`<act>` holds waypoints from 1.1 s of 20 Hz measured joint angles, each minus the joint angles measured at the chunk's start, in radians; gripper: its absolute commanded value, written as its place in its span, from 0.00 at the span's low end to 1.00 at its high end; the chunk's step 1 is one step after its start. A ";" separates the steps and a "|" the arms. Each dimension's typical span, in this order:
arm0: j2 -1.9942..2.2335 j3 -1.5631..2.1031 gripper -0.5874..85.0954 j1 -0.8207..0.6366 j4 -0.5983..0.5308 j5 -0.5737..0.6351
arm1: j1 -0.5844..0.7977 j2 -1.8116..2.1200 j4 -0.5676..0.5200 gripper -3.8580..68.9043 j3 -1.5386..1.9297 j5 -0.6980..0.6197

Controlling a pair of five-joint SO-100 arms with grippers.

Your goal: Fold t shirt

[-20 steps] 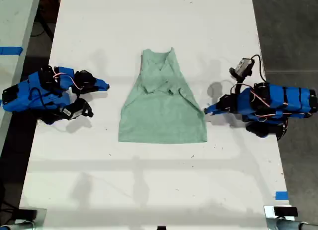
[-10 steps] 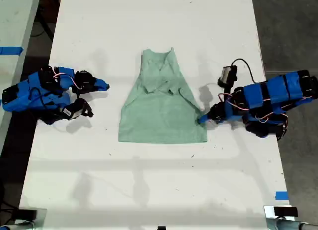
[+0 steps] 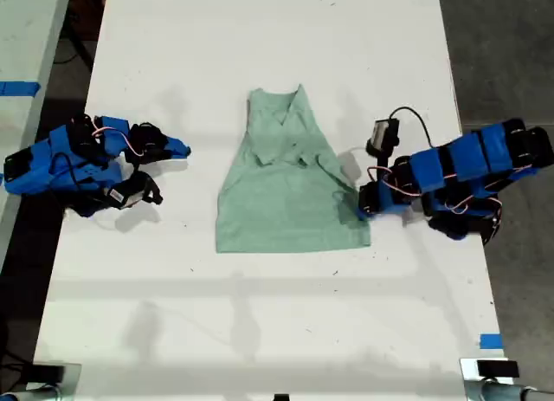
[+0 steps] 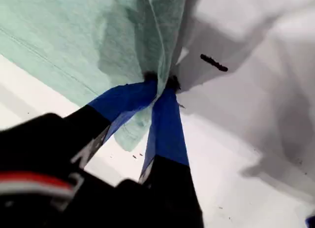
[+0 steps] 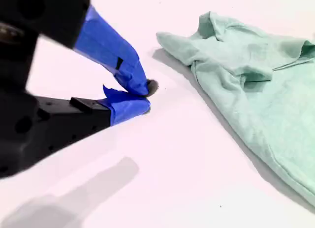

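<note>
The pale mint-green t shirt (image 3: 290,193) lies flat in the middle of the white table (image 3: 260,314), V neckline towards the far edge and wide hem towards the near edge. My first gripper (image 3: 362,206) reaches in from the exterior view's right. In the first wrist view, my first gripper (image 4: 160,82) is shut on the t shirt (image 4: 74,36), pinching a bunched fold at its side edge. My second gripper (image 3: 183,148) hovers above the table at the exterior view's left, well apart from the shirt. In the second wrist view, my second gripper (image 5: 145,97) is shut on nothing, with the t shirt (image 5: 256,80) beyond it.
A blue tape strip (image 3: 490,340) marks the table near its front edge at the exterior view's right. Another blue tape piece (image 3: 17,87) sits on a neighbouring surface at the exterior view's left. Dark floor borders both long sides of the table.
My first gripper moved in from the exterior view's right and closed on the shirt's side edge. The lower shirt shifted slightly towards that side. The second arm stayed still.
</note>
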 measured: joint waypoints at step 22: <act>0.000 0.000 0.01 0.002 0.000 0.000 | 0.005 -1.112 0.420 0.48 -1.532 -0.295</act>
